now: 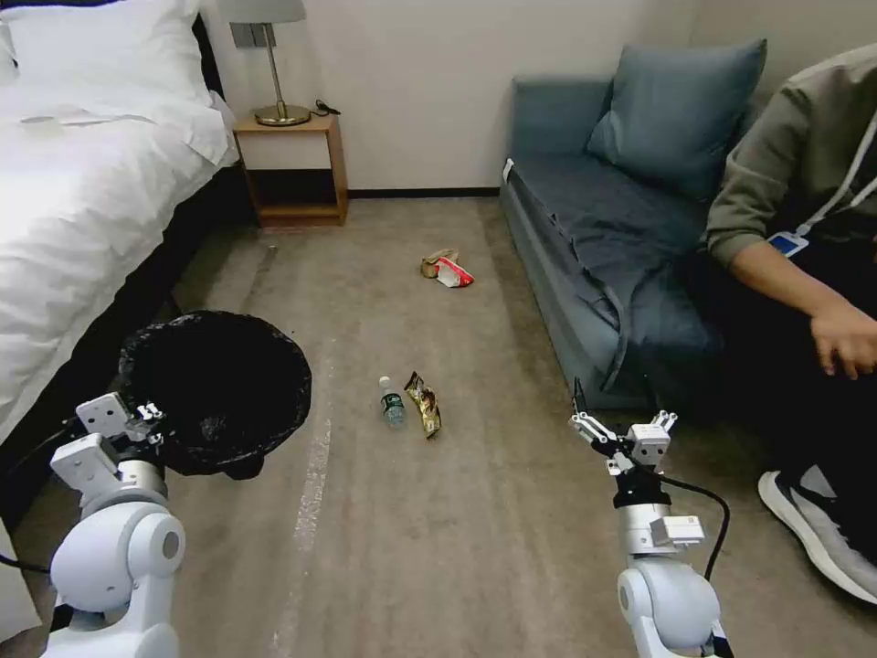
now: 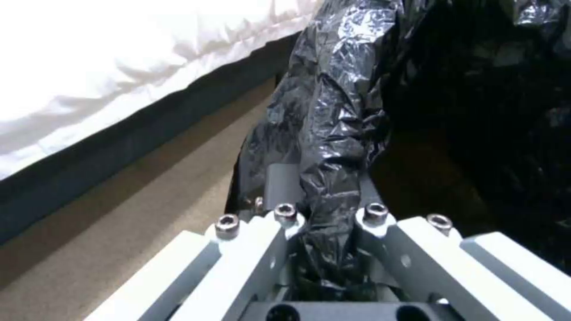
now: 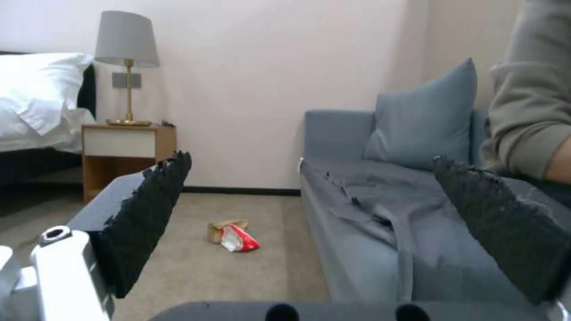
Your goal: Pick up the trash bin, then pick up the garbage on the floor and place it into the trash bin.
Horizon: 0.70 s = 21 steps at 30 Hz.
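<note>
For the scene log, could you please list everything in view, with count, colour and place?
trash bin: 1, black-bagged, held up beside the bed
bottle: 1, clear, green label, mid floor
snack wrapper: 1, gold-brown, beside the bottle
red-and-white packet: 1, floor near the sofa
tan paper: 1, touching the packet
bed: 1, white
nightstand: 1, wooden
lamp: 1, grey shade
sofa: 1, blue-grey
cushion: 1, blue
left end effector: shut on the bin's rim
right end effector: open, by the sofa
</note>
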Tool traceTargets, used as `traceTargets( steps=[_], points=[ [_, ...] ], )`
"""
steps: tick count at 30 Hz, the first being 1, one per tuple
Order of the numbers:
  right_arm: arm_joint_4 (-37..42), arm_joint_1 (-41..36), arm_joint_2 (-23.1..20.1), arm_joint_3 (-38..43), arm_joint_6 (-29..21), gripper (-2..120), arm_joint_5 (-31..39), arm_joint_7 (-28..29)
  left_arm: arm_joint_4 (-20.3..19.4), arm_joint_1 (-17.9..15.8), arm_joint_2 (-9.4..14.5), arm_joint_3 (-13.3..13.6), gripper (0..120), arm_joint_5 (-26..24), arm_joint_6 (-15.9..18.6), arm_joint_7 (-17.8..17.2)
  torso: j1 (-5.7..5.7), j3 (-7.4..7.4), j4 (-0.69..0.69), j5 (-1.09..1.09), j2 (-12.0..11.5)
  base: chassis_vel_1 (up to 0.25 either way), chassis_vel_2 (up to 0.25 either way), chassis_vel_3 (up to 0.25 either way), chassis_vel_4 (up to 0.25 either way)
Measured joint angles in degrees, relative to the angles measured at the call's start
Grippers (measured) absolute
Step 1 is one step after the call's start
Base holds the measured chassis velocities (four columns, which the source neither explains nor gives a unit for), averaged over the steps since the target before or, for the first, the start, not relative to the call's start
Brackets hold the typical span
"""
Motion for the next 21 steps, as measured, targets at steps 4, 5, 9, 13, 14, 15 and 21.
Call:
traceTargets(
  steps=[4, 5, 9, 13, 14, 15, 21],
  points=[
    [-0.4, 0.2, 0.0, 0.1, -0.3, 100, 0.0, -0.1, 0.2, 0.0, 0.0, -0.1, 4, 0.2, -0.3, 0.0, 0.0, 0.0, 0.0, 0.0, 0.0, 0.0, 0.0, 0.0, 0.0],
    [-0.4, 0.2, 0.1, 0.1, -0.5, 100, 0.0, -0.2, 0.4, 0.0, 0.0, -0.2, 4, 0.3, -0.6, -0.1, 0.0, 0.0, 0.0, 0.0, 0.0, 0.0, 0.0, 0.0, 0.0],
    [-0.6, 0.3, 0.2, 0.2, -0.7, 100, -0.3, -0.8, 0.5, 0.0, -0.2, -0.2, 4, 0.3, -0.8, -0.2, 0.0, 0.0, 0.0, 0.0, 0.0, 0.0, 0.0, 0.0, 0.0],
    [-0.7, 0.3, 0.2, 0.2, -0.7, 100, -0.5, -1.4, 0.4, 0.0, -0.4, -0.1, 4, 0.3, -0.8, -0.6, 0.0, 0.0, 0.0, 0.0, 0.0, 0.0, 0.0, 0.0, 0.0],
    [-0.7, 0.3, 0.2, 0.2, -0.7, 100, -0.5, -1.4, 0.4, 0.0, -0.4, -0.1, 4, 0.3, -0.8, -0.6, 0.0, 0.0, 0.0, 0.0, 0.0, 0.0, 0.0, 0.0, 0.0],
    [-0.7, 0.1, 0.2, 0.2, -0.7, 100, -0.4, -2.1, 0.2, 0.0, -0.5, 0.0, 4, 0.1, -0.8, -0.9, 0.0, 0.0, 0.0, 0.0, 0.0, 0.0, 0.0, 0.0, 0.0],
    [-0.7, -0.4, 0.3, 0.2, -0.5, 100, -0.2, -3.2, -0.2, 0.4, -0.6, 0.1, 4, 0.1, -0.8, -1.1, 0.0, 0.0, 0.0, 0.0, 0.0, 0.0, 0.0, 0.0, 0.0]
  ],
)
